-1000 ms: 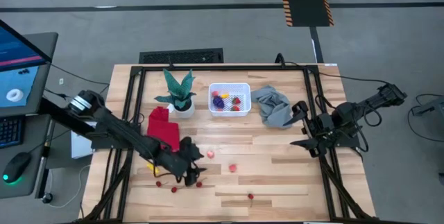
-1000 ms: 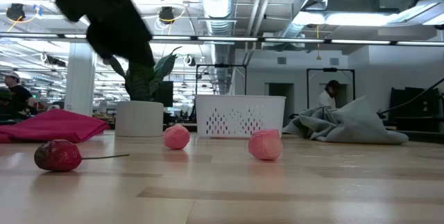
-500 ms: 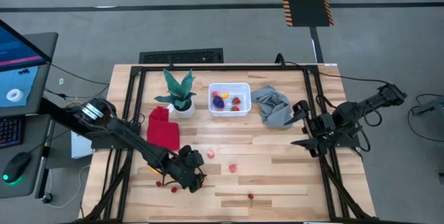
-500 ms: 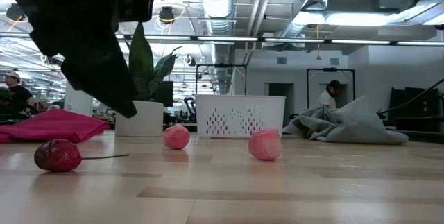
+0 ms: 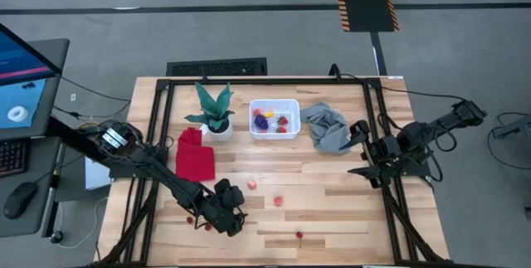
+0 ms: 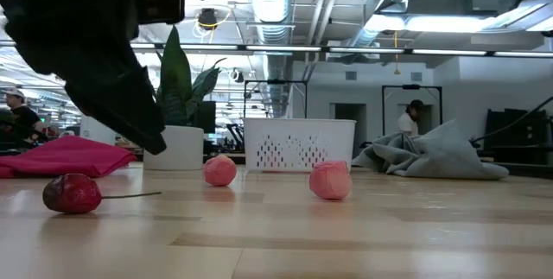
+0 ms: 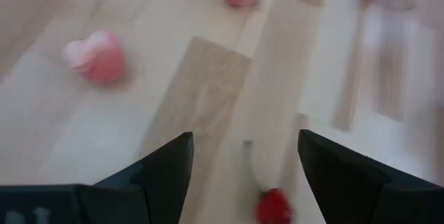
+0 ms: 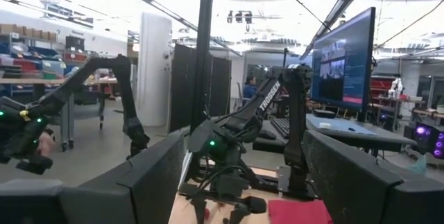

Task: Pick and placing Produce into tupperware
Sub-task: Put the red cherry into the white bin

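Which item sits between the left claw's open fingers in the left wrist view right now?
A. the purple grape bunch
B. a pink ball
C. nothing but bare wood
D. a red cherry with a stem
D: in the left wrist view a red cherry with its stem lies on the table between the fingers of the open left claw, while the pink balls lie farther ahead, outside the gap.

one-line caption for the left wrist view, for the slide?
Open left tool above a stemmed cherry, two pink balls beyond.
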